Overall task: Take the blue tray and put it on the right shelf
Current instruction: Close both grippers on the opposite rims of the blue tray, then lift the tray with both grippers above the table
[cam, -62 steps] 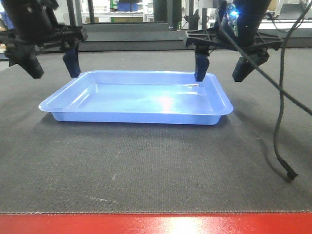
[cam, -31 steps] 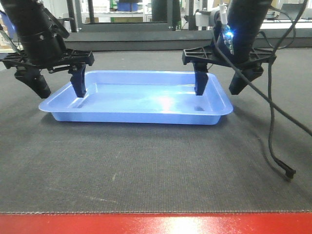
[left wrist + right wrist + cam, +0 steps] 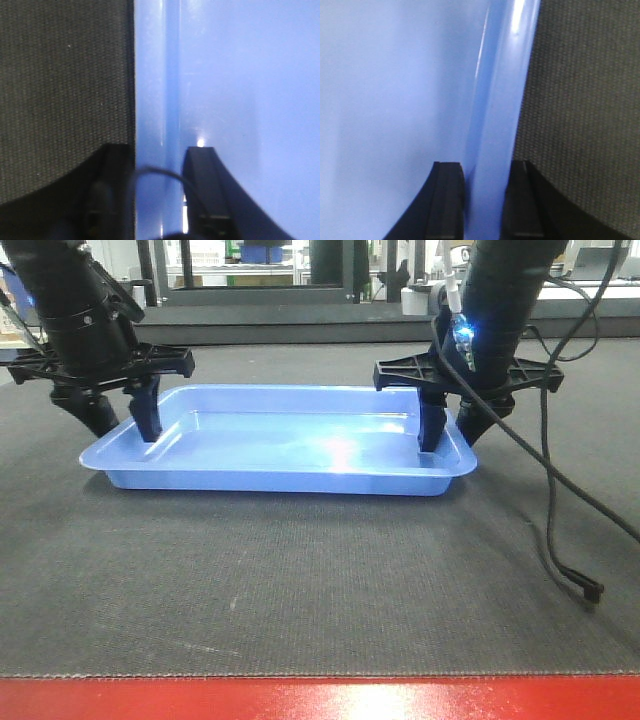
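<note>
Left fingers (image 3: pixel 202 190): one is inside the blue tray (image 3: pixel 290 445) and one is outside, with the rim between them. I cannot tell if they squeeze it or just sit close.
Right fingers (image 3: pixel 445 200): the same, one on each side of the rim. I cannot tell if they press.
Left gripper (image 3: pixel 125 432): low at the tray's left short end.
Right gripper (image 3: pixel 450 442): low at the tray's right short end.
Tray: flat on the dark mat (image 3: pixel 300 580), with its long way running left to right.
Which arm is nearer: neither, each is at its own end.
Next move, I think: pinch both ends, then lift evenly so the tray does not tip.
Right shelf: I cannot pick it out here.
</note>
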`<act>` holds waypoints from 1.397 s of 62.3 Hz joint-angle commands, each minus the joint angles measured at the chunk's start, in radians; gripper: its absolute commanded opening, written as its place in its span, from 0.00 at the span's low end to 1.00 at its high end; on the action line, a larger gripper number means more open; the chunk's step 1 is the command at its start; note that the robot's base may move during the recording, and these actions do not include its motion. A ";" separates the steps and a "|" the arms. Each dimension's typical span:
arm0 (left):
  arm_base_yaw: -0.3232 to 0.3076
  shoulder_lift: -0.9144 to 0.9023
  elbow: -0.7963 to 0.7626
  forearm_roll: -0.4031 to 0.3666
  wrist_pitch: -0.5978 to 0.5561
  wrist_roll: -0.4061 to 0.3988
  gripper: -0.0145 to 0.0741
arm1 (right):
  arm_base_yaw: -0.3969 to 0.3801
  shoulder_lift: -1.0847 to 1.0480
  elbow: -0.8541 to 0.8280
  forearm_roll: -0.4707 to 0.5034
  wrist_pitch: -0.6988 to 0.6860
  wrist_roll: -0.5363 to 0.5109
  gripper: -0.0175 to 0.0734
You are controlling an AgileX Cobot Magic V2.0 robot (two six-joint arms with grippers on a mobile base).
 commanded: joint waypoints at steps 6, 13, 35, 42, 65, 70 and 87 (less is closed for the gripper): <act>0.000 -0.061 -0.035 -0.008 -0.043 -0.004 0.12 | -0.004 -0.054 -0.032 -0.021 -0.025 -0.017 0.26; 0.000 -0.063 -0.038 -0.008 -0.035 -0.004 0.12 | -0.004 -0.059 -0.032 -0.021 -0.014 -0.017 0.26; -0.002 -0.195 -0.121 0.019 0.104 -0.004 0.12 | -0.004 -0.230 -0.032 -0.044 0.050 -0.017 0.26; -0.011 -0.277 -0.111 0.027 0.141 -0.004 0.12 | -0.002 -0.312 -0.025 -0.064 0.084 -0.017 0.26; -0.091 -0.574 0.141 0.043 0.146 -0.065 0.12 | 0.040 -0.679 0.310 -0.118 0.025 -0.001 0.26; -0.130 -0.625 0.214 0.045 0.135 -0.096 0.12 | 0.040 -0.750 0.376 -0.117 0.028 0.000 0.26; -0.302 -0.698 0.258 0.145 0.150 -0.179 0.12 | 0.040 -0.911 0.403 -0.118 0.065 -0.002 0.26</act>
